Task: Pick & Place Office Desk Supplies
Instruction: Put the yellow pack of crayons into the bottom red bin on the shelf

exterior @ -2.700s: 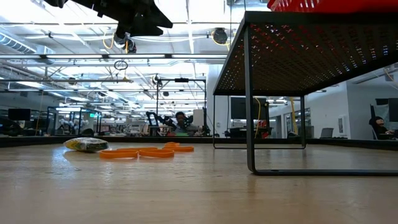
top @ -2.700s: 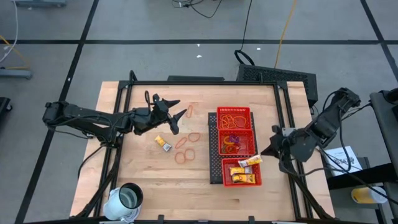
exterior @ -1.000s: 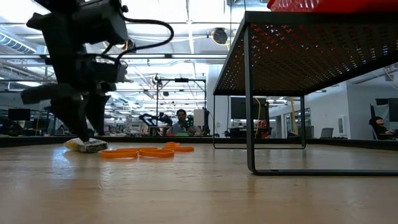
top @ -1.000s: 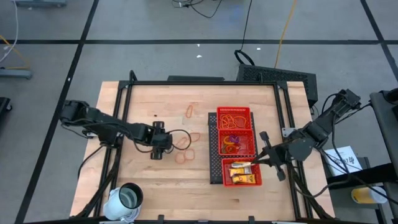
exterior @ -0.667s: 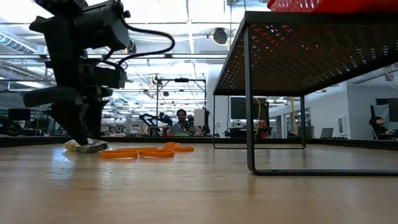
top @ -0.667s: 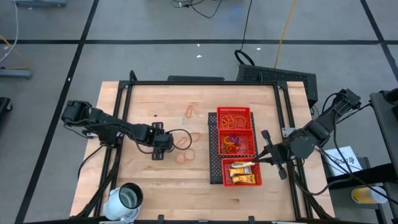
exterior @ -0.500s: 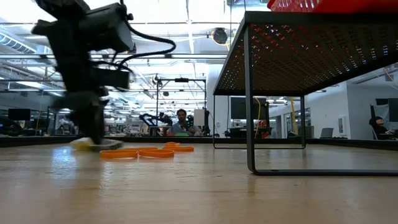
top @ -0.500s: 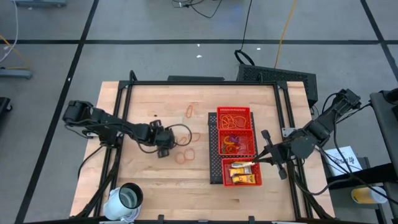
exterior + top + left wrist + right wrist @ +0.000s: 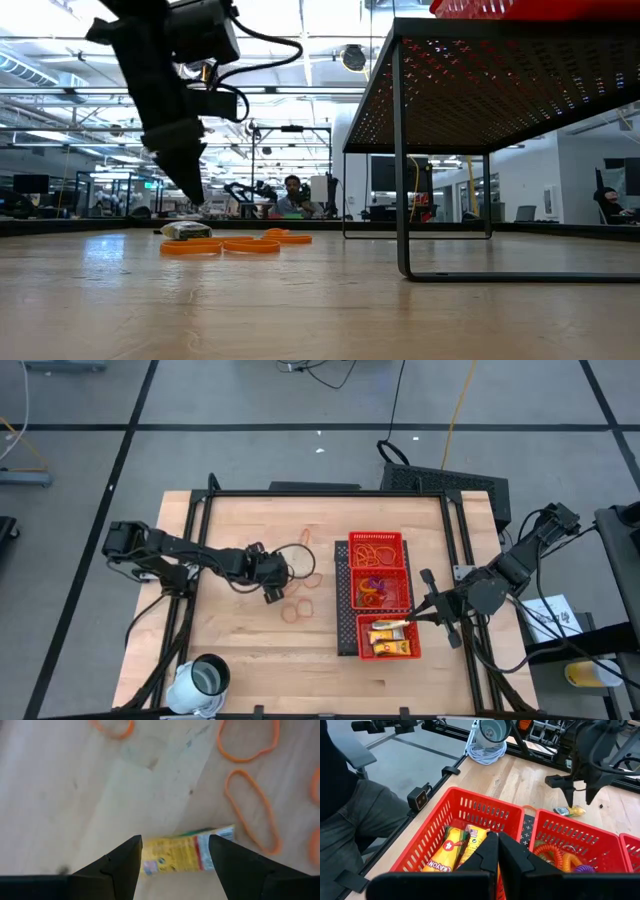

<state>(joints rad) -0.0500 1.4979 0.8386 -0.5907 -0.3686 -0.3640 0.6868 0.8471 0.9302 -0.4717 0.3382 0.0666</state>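
My left gripper [image 9: 270, 588] hovers open just above a yellow packet [image 9: 187, 852] that lies flat on the table; its fingertips stand on either side of the packet's near edge and do not touch it. The low view shows the packet [image 9: 188, 230] on the wood under the raised fingers [image 9: 192, 190]. Several orange rubber bands [image 9: 300, 608] lie beside it. My right gripper [image 9: 416, 616] is over the red tray's near compartment [image 9: 445, 815], shut at another yellow packet [image 9: 397, 623]. More packets [image 9: 445, 851] lie in that compartment. My right gripper is shut on the right end of a yellow packet [image 9: 408, 620], coming level from the table's right side, fingers along it. The packet lies slanted over the near compartment. In the wrist view the fingers [image 9: 487, 852] hide the place of contact.
The red mesh tray [image 9: 352, 595] stands on a dark raised stand [image 9: 400, 150] right of centre; its middle compartment holds coloured coiled bands, its far one rubber bands [image 9: 376, 548]. A white cup [image 9: 205, 678] sits at the near left corner. A lone rubber band [image 9: 305, 540] lies farther off.
My left gripper has come down to the table, then risen a little, moved toward the table's right and far side, and tipped. The packet under it has slid a short way to the right, closer to the rubber bands, and still lies flat. My right gripper has shifted a little at the tray and is now still.
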